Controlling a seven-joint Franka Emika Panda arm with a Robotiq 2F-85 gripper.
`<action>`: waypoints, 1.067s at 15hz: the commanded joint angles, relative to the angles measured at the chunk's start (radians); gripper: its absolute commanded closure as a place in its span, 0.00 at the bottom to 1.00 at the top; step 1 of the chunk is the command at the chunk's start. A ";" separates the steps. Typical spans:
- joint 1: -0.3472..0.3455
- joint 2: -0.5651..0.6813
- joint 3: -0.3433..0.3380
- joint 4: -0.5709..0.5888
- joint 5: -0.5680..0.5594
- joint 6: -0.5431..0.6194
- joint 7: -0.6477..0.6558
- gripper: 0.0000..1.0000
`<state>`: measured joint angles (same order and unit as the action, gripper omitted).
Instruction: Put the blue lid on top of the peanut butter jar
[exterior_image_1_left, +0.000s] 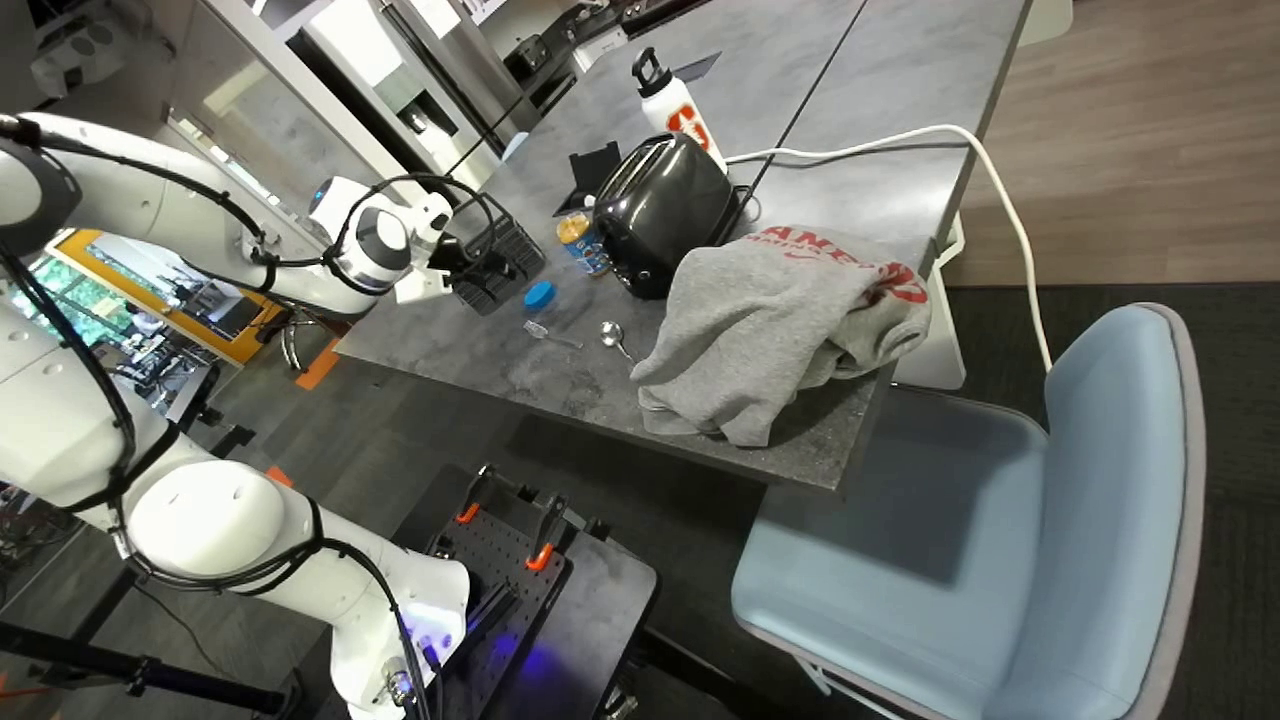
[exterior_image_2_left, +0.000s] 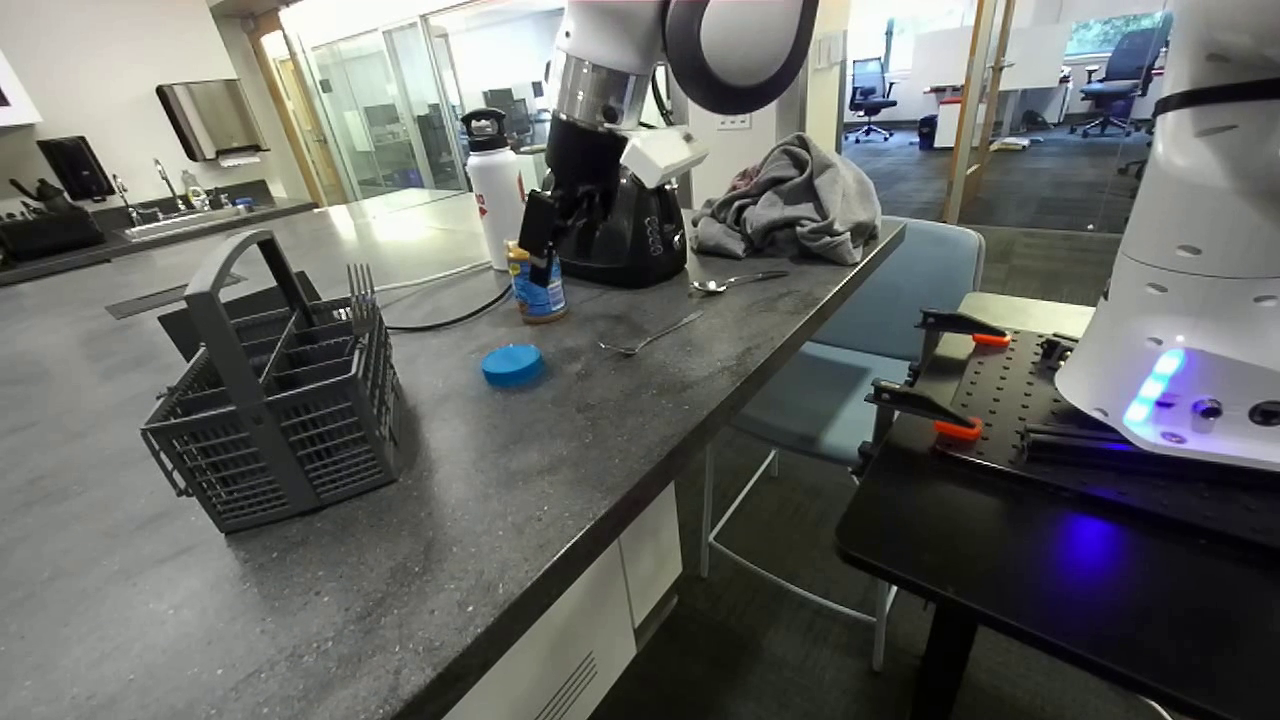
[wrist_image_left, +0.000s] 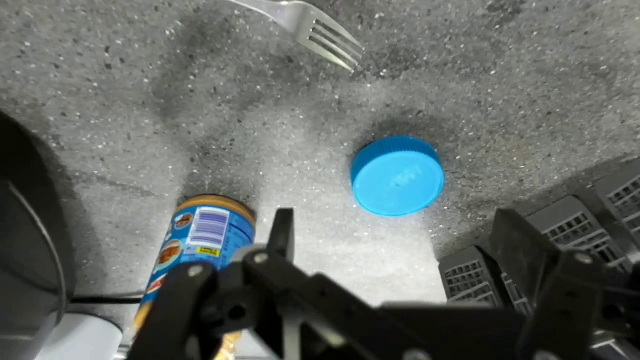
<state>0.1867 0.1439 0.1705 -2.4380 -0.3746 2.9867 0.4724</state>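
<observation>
Hand (wrist_image_left: 400, 235) noted spread wide above the counter (wrist_image_left: 280, 140), gripping nothing; the blue lid (wrist_image_left: 397, 182) lies flat, face up, between the upright, uncapped peanut butter jar (wrist_image_left: 197, 242) and the grey basket (exterior_image_2_left: 268, 430), apart from both. Grasping the lid is judged the present step: centre over it, descend straight to straddle its ridged edge, then close evenly so it lifts level. Clearance from jar and basket warrants watching on the way down.

I'm seeing a ribbed plastic lid (wrist_image_left: 398, 182), shiny metal fork (wrist_image_left: 303, 24), super glossy toaster (exterior_image_1_left: 668, 215), matt cloth (exterior_image_1_left: 760, 315), kinda grainy worktop (wrist_image_left: 300, 120).
</observation>
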 joint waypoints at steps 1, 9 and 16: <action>0.070 0.104 -0.074 0.124 -0.135 -0.036 0.152 0.00; 0.109 0.248 -0.030 0.266 -0.075 -0.201 0.145 0.00; 0.187 0.296 -0.096 0.316 0.051 -0.211 0.073 0.00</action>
<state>0.3295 0.4149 0.1124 -2.1642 -0.3762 2.8030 0.5815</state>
